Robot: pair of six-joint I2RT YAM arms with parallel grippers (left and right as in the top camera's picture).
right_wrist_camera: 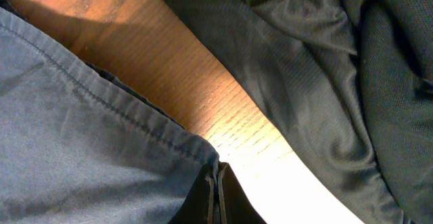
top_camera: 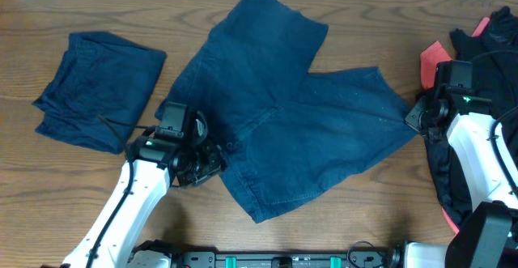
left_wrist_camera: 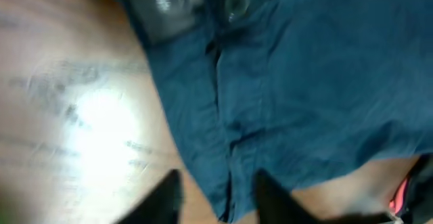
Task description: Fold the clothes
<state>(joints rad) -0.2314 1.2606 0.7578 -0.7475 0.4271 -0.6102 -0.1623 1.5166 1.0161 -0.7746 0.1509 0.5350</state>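
Navy-blue shorts lie spread flat on the wooden table, legs pointing up and right. My left gripper is open at the shorts' waistband edge; in the left wrist view its fingers straddle the blue hem. My right gripper is shut on the corner of the right leg hem; the right wrist view shows the fingers pinching the stitched hem. A folded navy garment lies at the left.
A pile of black and coral-red garments lies at the right edge; its black fabric shows in the right wrist view. The table's far edge runs along the top.
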